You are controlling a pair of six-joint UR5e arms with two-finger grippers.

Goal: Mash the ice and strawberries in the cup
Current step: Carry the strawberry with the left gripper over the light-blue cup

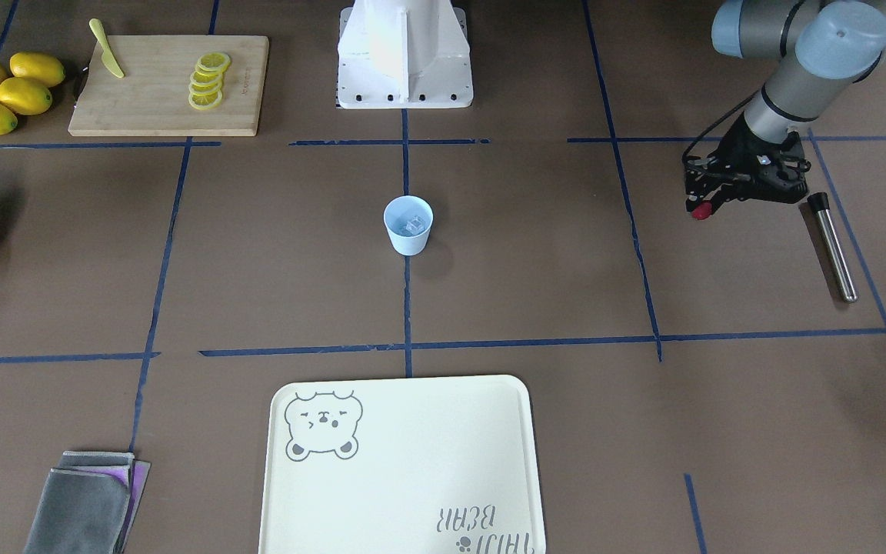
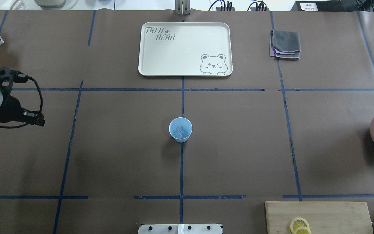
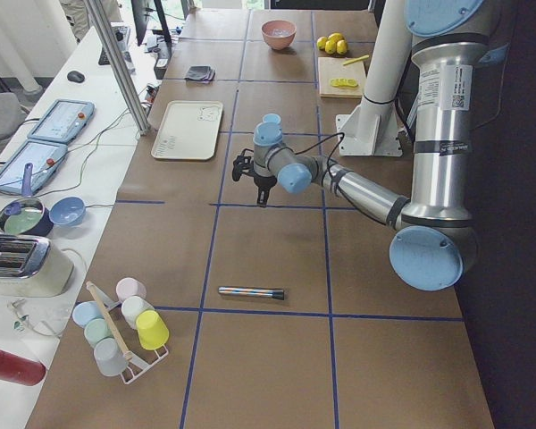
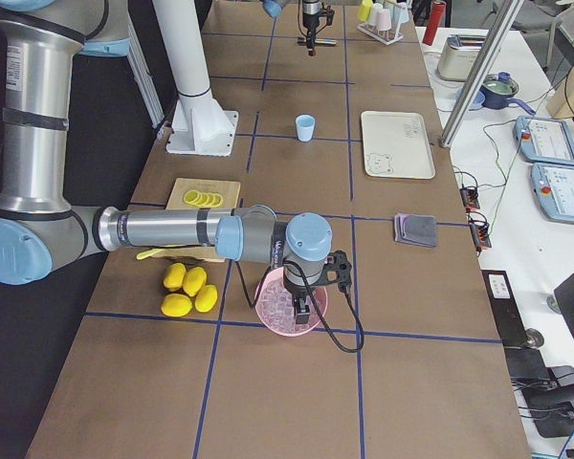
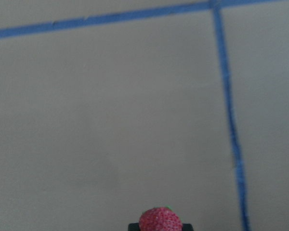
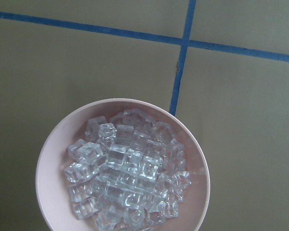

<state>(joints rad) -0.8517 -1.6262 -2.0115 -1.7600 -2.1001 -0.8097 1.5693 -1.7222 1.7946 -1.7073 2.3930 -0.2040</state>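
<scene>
Left tool (image 1: 706,203) was clamped on the strawberry (image 1: 701,211), cup (image 1: 408,225) well off toward the worktop's (image 1: 535,254) middle; right tool (image 4: 303,308) hung farther away over the bowl (image 6: 50,154) of ice (image 6: 125,173), grip unreadable.

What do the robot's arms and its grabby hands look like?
Each arm is a shiny silver tube with light-blue round caps at the joints. The left arm ends in a black left gripper with a black cable looping along it. The right arm matches, with a black right gripper too.
</scene>
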